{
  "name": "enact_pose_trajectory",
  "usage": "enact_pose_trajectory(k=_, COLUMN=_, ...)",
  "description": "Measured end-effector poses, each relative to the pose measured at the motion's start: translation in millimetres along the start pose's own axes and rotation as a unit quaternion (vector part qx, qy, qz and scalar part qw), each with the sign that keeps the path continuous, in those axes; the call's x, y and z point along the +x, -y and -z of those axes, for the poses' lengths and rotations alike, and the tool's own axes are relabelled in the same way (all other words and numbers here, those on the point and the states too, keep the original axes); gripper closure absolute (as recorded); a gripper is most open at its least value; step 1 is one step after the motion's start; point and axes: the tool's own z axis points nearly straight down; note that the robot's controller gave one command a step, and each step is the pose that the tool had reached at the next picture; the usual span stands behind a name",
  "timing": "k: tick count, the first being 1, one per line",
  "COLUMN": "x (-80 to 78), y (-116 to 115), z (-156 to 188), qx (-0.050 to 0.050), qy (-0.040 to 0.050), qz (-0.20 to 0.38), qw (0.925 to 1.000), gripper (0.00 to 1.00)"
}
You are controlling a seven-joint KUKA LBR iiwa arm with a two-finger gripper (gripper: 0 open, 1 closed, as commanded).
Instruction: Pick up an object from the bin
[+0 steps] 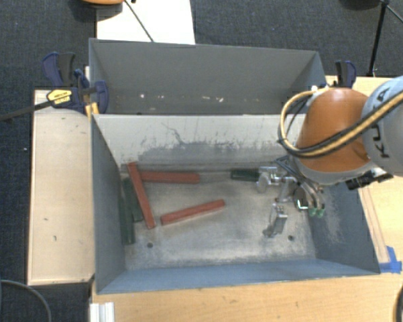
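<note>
My gripper (pixel 276 224) hangs low over the bare floor in the right half of the bin, with nothing seen in it. A small dark green block (pixel 244 175) lies by the back wall, just up and left of the gripper. A red-brown bar (pixel 192 212) lies flat on the floor to the gripper's left, slightly slanted, well apart from it.
At the left, a second red-brown bar (pixel 141 195) leans diagonally, a third (pixel 169 177) lies along the back wall, and a dark green bar (pixel 126 213) rests against the left wall. The arm's orange cover and cables hang over the bin's right side.
</note>
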Motion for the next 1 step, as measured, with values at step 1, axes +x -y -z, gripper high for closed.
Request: enact_pose_trajectory(k=1, x=-1.9, y=0.0, z=3.7, qx=0.000, qy=0.0037, qz=0.000, qw=1.0000, gripper=0.00)
